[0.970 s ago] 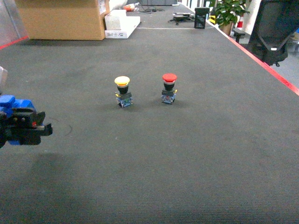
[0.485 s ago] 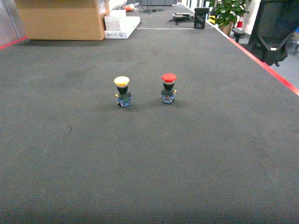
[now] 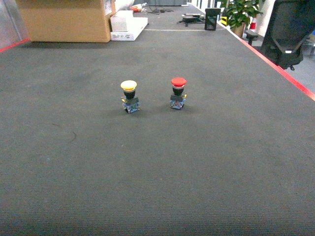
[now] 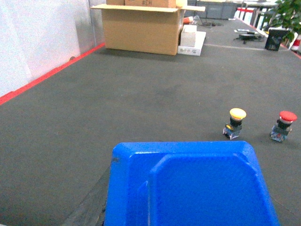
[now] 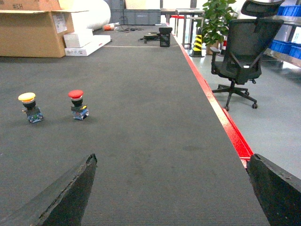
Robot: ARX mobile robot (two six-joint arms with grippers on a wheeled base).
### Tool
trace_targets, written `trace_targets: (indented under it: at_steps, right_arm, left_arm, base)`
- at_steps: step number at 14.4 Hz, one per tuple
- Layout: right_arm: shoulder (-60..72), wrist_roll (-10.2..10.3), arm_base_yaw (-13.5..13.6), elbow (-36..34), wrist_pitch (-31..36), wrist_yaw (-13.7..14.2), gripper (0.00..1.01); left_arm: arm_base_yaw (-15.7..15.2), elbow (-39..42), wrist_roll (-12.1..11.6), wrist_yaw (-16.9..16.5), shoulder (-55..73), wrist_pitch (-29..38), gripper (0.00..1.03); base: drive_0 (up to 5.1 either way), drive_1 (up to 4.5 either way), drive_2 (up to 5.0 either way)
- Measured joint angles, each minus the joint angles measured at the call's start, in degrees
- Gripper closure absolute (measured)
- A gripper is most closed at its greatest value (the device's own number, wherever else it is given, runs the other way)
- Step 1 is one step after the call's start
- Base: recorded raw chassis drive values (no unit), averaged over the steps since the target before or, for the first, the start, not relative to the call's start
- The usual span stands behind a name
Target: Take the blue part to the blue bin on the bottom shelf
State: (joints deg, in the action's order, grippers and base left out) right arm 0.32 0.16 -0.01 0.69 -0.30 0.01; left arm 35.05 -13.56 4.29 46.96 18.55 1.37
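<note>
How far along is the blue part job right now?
Pickup looks done: the blue part fills the left wrist view, apparently held in the hidden left claw. Right claw open, empty. Left: carrying it to the blue bin, with blue bins visible at the top right of the right wrist view.

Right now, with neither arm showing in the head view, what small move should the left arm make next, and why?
Probably carry the blue part toward the bin: it fills the left wrist view close to the camera, apparently held, and blue crates on a shelf are visible in the right wrist view, beyond the yellow button and red button.
</note>
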Motion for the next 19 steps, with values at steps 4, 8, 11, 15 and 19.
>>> trace_targets:
  at_steps: [4, 8, 11, 15, 19]
  right_arm:
    - [0.0, 0.0, 0.0, 0.0, 0.0, 0.0, 0.03]
    - [0.0, 0.0, 0.0, 0.0, -0.1, 0.0, 0.03]
    - [0.0, 0.0, 0.0, 0.0, 0.2, 0.0, 0.03]
    - [0.0, 0.0, 0.0, 0.0, 0.0, 0.0, 0.03]
    - [0.0, 0.0, 0.0, 0.0, 0.0, 0.0, 0.03]
  left_arm:
    - [0.0, -0.3, 0.0, 0.0, 0.1, 0.0, 0.60]
    - [0.0, -0.2, 0.0, 0.0, 0.3, -0.1, 0.60]
    - [0.0, -0.2, 0.0, 0.0, -0.1, 0.2, 0.60]
    - [0.0, -0.3, 0.0, 0.0, 0.0, 0.0, 0.60]
    - [0.0, -0.3, 0.0, 0.0, 0.0, 0.1, 0.60]
  base:
    - [0.0, 0.00, 0.0]
    - [0.0, 0.00, 0.0]
    - [0.0, 0.00, 0.0]
    - [0.0, 0.00, 0.0]
    - [0.0, 0.00, 0.0]
